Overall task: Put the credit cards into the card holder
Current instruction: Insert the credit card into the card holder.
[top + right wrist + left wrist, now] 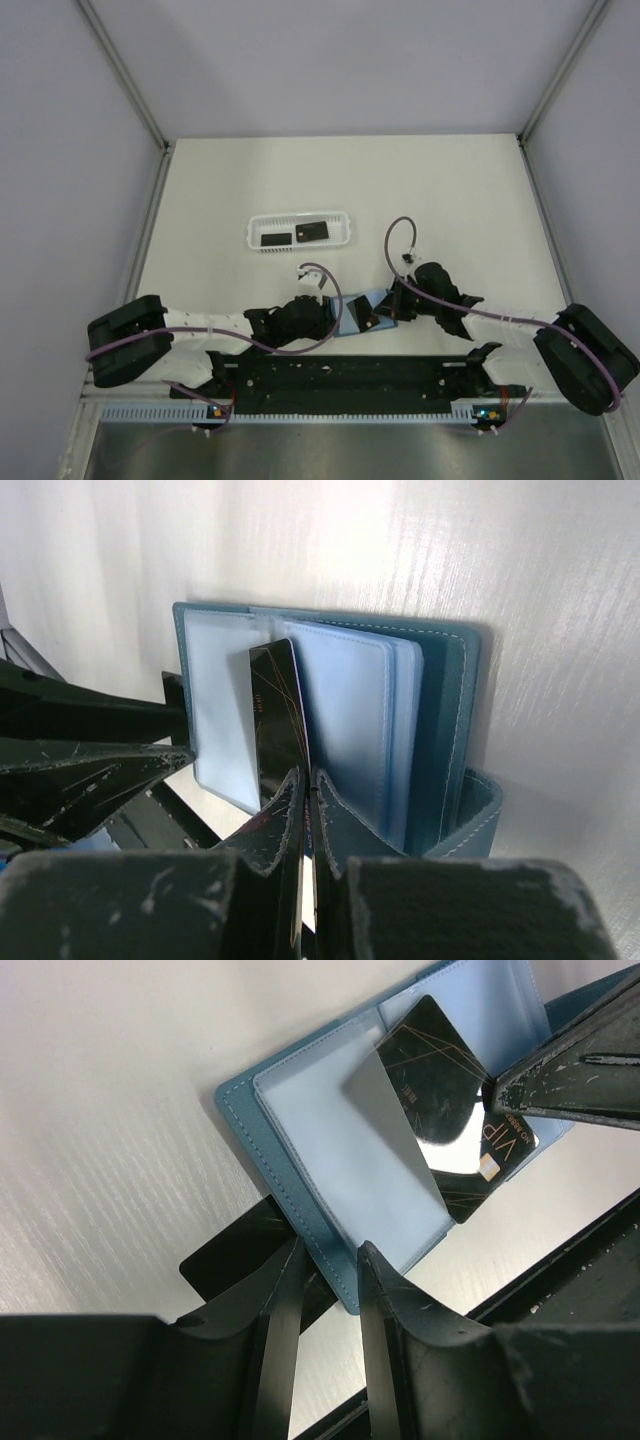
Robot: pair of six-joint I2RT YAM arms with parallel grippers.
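Observation:
The teal-blue card holder (pixel 352 314) lies open on the table between my grippers, its pale clear sleeves (pixel 340 1150) fanned out. My right gripper (pixel 308 780) is shut on a black credit card (pixel 276 720) with gold lines. The card lies tilted with its far end between the sleeves. It also shows in the left wrist view (pixel 440 1080). My left gripper (pixel 330 1255) has its jaws a little apart. Its fingertips (pixel 368 1260) rest on the holder's near corner. Another black card (pixel 225 1255) pokes out from under the holder.
A long white basket tray (pixel 255 226) stands farther back on the table and holds two more black cards (pixel 275 238) (pixel 314 231). The black arm-mount rail (pixel 350 375) runs along the near edge, close in front of the holder.

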